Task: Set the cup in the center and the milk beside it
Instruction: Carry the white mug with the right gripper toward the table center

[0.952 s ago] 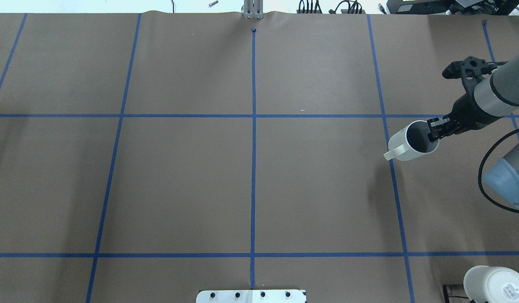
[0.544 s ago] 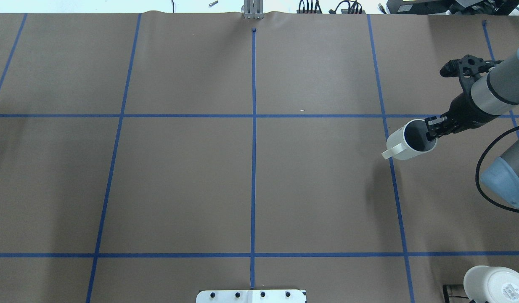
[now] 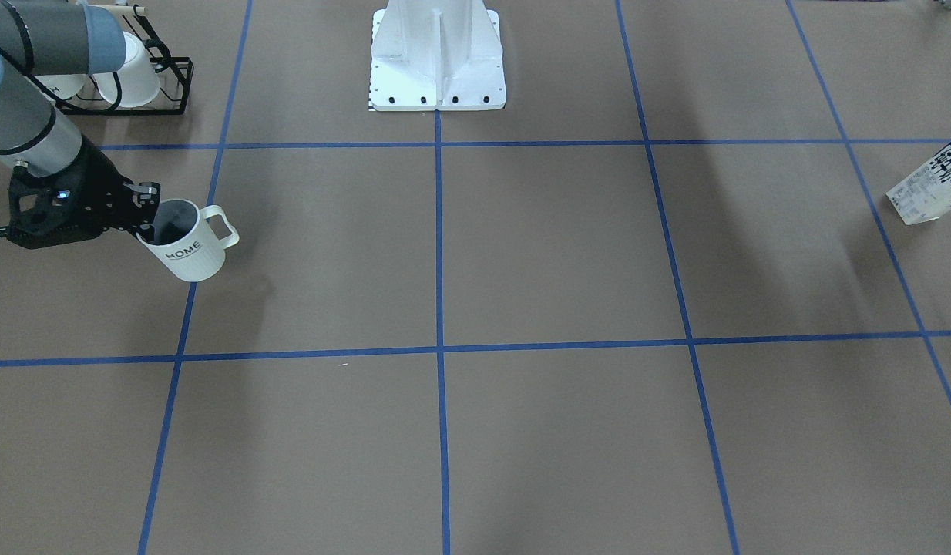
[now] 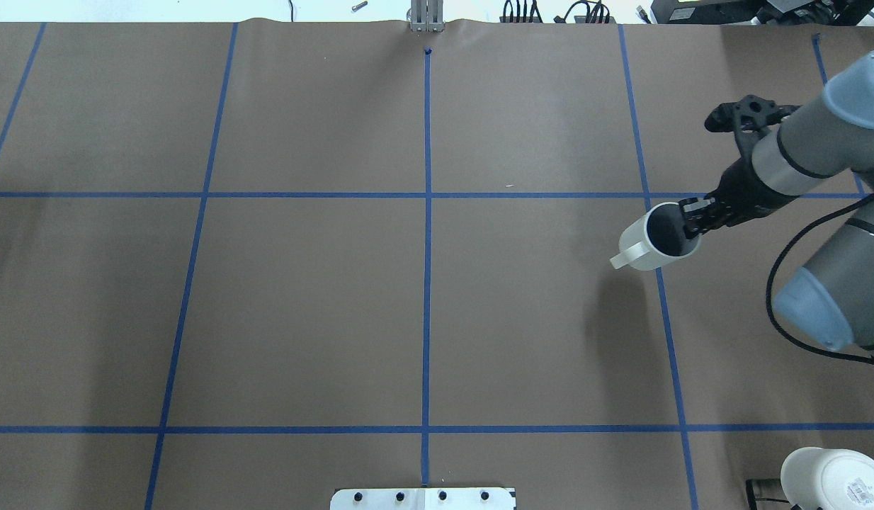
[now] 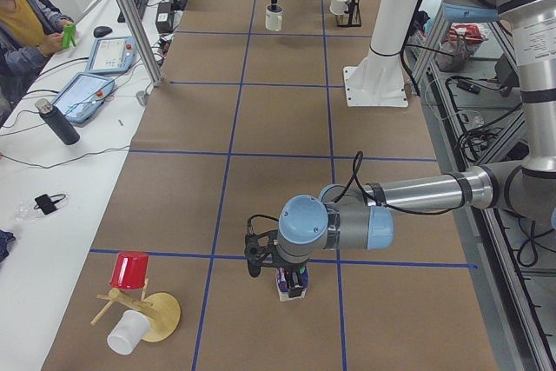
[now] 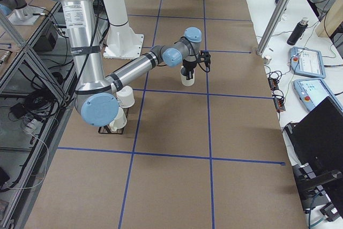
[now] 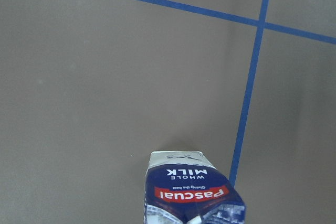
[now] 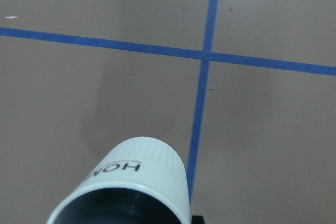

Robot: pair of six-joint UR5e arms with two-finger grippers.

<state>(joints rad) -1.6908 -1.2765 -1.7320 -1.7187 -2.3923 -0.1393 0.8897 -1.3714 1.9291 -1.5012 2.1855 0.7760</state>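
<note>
The cup (image 4: 649, 241), a white "HOME" mug with a dark inside, hangs tilted above the brown surface at the right. My right gripper (image 4: 686, 224) is shut on its rim. It also shows in the front view, where the cup (image 3: 189, 254) is held by the right gripper (image 3: 146, 223), and in the right wrist view (image 8: 131, 182). The center (image 4: 428, 195) is the bare tape crossing well to the cup's left. The milk (image 7: 191, 195) stands under my left gripper (image 5: 291, 274); I cannot tell whether that gripper is open or shut. The milk also shows at the front view's right edge (image 3: 929, 189).
A black rack (image 3: 163, 104) with two other white mugs (image 4: 833, 478) stands near the robot's right side. The white robot base (image 3: 437, 62) sits at the table's near edge. A wooden stand with a red cup (image 5: 130, 271) is at the left end.
My right arm has carried the cup a little leftward toward the middle of the table. Its grip has not changed.
</note>
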